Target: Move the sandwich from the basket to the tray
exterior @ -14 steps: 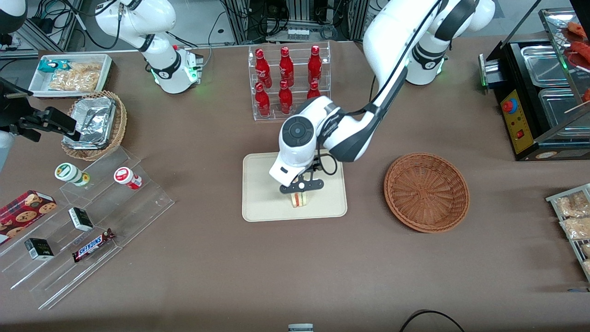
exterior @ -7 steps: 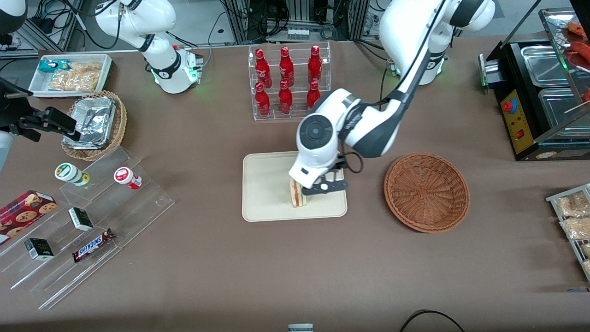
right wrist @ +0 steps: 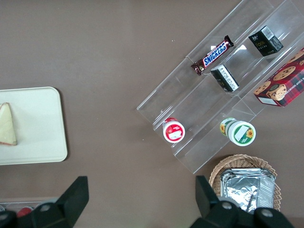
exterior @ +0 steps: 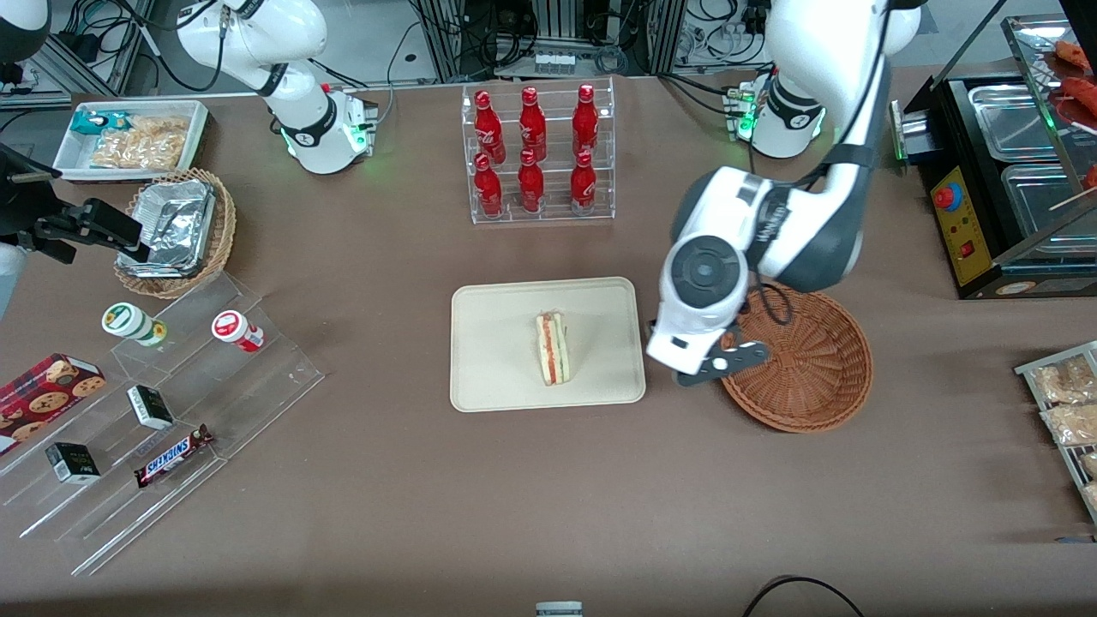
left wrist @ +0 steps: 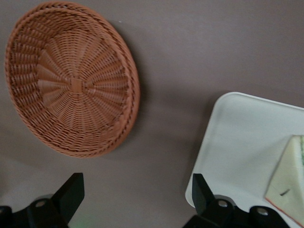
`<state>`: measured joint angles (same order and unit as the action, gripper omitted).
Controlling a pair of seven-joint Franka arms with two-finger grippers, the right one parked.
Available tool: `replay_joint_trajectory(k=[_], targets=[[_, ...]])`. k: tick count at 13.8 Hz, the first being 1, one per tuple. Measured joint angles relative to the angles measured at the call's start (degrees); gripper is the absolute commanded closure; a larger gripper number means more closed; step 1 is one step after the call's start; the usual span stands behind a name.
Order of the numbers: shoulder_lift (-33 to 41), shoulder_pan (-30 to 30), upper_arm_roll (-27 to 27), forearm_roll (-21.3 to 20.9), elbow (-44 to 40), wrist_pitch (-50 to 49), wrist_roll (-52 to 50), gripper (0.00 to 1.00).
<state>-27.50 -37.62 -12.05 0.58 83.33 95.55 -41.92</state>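
Note:
The sandwich (exterior: pixel 554 349), a pale wedge with red and green filling on its edge, lies on the cream tray (exterior: pixel 497 343), apart from my gripper. It also shows in the left wrist view, sandwich (left wrist: pixel 289 180) on tray (left wrist: pixel 242 137), and in the right wrist view, sandwich (right wrist: pixel 7 124) on tray (right wrist: pixel 38 123). My gripper (exterior: pixel 716 364) hangs over bare table between the tray and the reddish-brown basket (exterior: pixel 806 377). In the wrist view the gripper (left wrist: pixel 137 185) is open with nothing between its fingers. Nothing lies in the basket (left wrist: pixel 71 80).
A clear rack of red bottles (exterior: pixel 536 154) stands farther from the front camera than the tray. Toward the parked arm's end are a stepped acrylic shelf (exterior: pixel 171 411) with snacks and a lighter wicker basket (exterior: pixel 176 231) holding foil. A black food warmer (exterior: pixel 1003 171) stands at the working arm's end.
My gripper moved off sideways toward the basket. The sandwich stays on the tray, now fully in view.

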Motion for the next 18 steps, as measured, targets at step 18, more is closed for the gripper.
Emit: replay_joint_trajectory(k=[18], targets=[[19.52,34.63,16.86,-1.22,8.35,-9.38,31.09,0.0]])
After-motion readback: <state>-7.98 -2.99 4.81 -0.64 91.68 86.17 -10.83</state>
